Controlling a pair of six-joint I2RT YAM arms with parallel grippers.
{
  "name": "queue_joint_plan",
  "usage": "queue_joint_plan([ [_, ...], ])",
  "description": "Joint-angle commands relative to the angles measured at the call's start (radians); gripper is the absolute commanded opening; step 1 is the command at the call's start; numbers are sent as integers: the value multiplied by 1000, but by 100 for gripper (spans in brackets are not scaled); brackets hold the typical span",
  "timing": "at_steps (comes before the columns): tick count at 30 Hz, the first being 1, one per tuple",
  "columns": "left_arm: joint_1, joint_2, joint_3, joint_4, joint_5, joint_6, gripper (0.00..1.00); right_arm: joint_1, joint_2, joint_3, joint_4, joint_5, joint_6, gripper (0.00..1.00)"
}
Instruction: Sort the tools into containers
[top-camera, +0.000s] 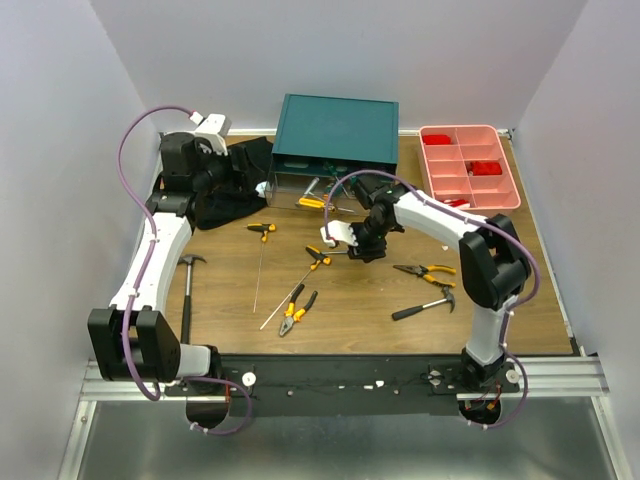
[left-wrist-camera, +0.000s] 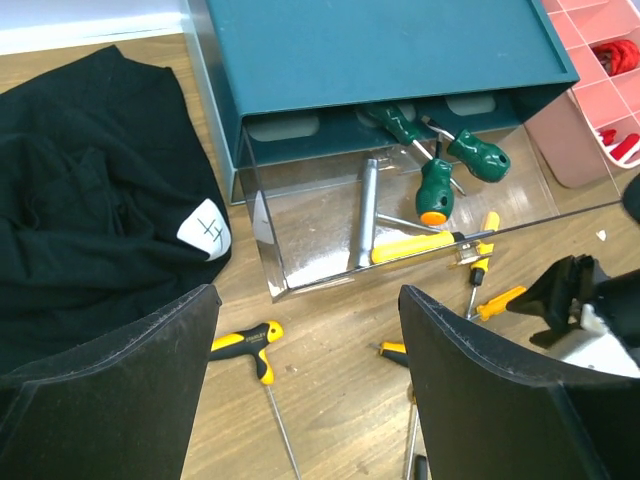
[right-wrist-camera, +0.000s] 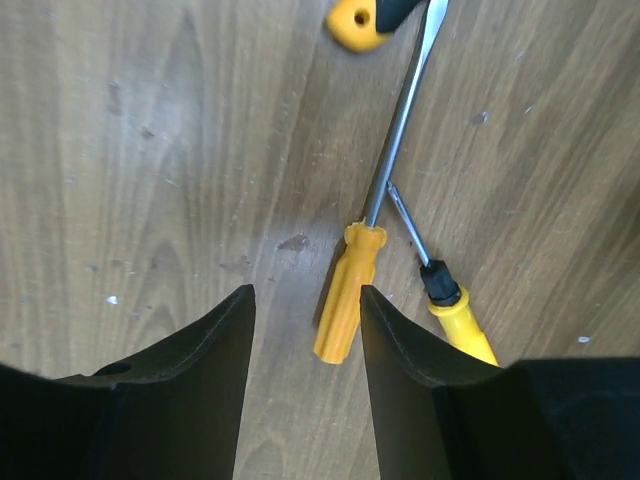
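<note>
The teal cabinet (top-camera: 335, 128) stands at the back with its clear drawer (left-wrist-camera: 300, 235) pulled out. In the drawer lie green-handled screwdrivers (left-wrist-camera: 478, 155), a yellow-handled tool (left-wrist-camera: 415, 247) and a steel shaft (left-wrist-camera: 365, 210). My left gripper (left-wrist-camera: 307, 295) hangs open over the table, above a yellow-black T-handle driver (left-wrist-camera: 243, 342). My right gripper (right-wrist-camera: 307, 300) is closing low over the wood. An orange screwdriver handle (right-wrist-camera: 340, 300) lies between its fingers, close to the right one. A yellow screwdriver (right-wrist-camera: 460, 315) lies just outside that finger. The pink tray (top-camera: 470, 165) sits at the back right.
A black cloth (top-camera: 230, 185) lies left of the cabinet. On the table are two pairs of pliers (top-camera: 298, 312) (top-camera: 428, 270), a hammer (top-camera: 425, 305), another hammer (top-camera: 188, 290) by the left arm and a thin rod (top-camera: 258, 280). Red parts fill some of the tray's compartments.
</note>
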Motion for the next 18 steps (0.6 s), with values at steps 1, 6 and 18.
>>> queue_joint_plan([
  [1, 17, -35, -13, -5, -7, 8, 83, 17, 54, 27, 33, 140, 30, 54],
  [6, 23, -34, -27, 7, 1, 0, 83, 22, 95, 30, 59, 205, 62, 54],
  [18, 25, -3, -15, 40, 21, -38, 83, 36, 84, 4, -19, 177, 83, 10],
])
